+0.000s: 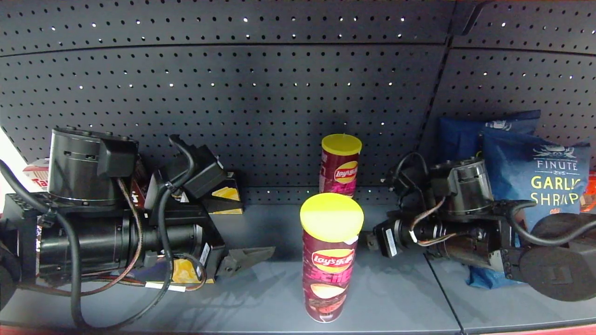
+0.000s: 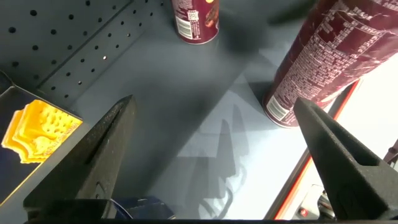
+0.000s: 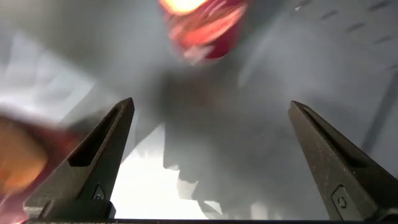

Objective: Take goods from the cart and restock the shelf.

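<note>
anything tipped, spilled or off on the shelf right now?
Nothing stands out. The front maroon cylindrical chip can with yellow lid stands upright near the grey shelf edge, and the rear maroon chip can stands upright by the black pegboard. The blue snack bags stand against it. Left claw and right claw are open, empty.

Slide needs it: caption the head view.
Front chip can, rear chip can on shelf; left hand, right hand open alongside.

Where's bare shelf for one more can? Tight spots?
Bare: shelf deck between the front can and the left pincer, and the deck on that can's other side up to the blue bags, though the right arm hangs over it. Back strip between the rear can and the yellow-printed box also bare. Crowded: both ends.
</note>
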You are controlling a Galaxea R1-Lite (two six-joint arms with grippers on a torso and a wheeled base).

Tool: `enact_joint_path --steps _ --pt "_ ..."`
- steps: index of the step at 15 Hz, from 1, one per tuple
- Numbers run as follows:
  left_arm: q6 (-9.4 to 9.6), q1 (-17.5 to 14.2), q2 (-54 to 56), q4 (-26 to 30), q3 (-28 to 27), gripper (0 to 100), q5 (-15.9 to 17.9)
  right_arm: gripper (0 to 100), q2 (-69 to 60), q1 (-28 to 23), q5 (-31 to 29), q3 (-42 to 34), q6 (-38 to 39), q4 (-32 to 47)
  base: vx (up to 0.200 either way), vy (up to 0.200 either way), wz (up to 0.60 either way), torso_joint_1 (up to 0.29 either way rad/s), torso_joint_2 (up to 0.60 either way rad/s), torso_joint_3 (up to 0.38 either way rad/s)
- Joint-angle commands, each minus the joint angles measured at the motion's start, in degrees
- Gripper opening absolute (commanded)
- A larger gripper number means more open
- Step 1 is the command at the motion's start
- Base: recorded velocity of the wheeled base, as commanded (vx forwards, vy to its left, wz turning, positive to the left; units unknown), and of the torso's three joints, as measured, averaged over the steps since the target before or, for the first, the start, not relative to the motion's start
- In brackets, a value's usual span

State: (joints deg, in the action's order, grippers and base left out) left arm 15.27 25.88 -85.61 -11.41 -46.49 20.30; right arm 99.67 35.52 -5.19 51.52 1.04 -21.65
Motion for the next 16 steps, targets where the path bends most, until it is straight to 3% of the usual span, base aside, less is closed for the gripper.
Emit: enact_joint_path --steps 1,7,10,16 --pt "0.02 -0.04 0.01 -0.02 0.00 100 0.01 100 1.23 -1.60 -1.05 2.36 0.02 0.03 0.000 0.000 0.00 0.000 0.00 0.000" --pt "-0.07 -0.13 0.01 -0.02 -0.53 100 -0.08 100 5.53 -4.67 -5.44 8.25 0.02 0.29 0.000 0.000 0.00 0.000 0.00 0.000" --pt "0.28 -1.89 0.01 -0.02 -0.53 100 0.09 100 6.59 -5.55 -5.62 8.86 0.02 0.29 0.000 0.000 0.00 0.000 0.00 0.000" --pt "0.28 -2.06 0.10 -0.02 -0.61 100 0.09 100 10.46 -5.20 -5.27 12.91 0.02 0.12 0.000 0.000 0.00 0.000 0.00 0.000"
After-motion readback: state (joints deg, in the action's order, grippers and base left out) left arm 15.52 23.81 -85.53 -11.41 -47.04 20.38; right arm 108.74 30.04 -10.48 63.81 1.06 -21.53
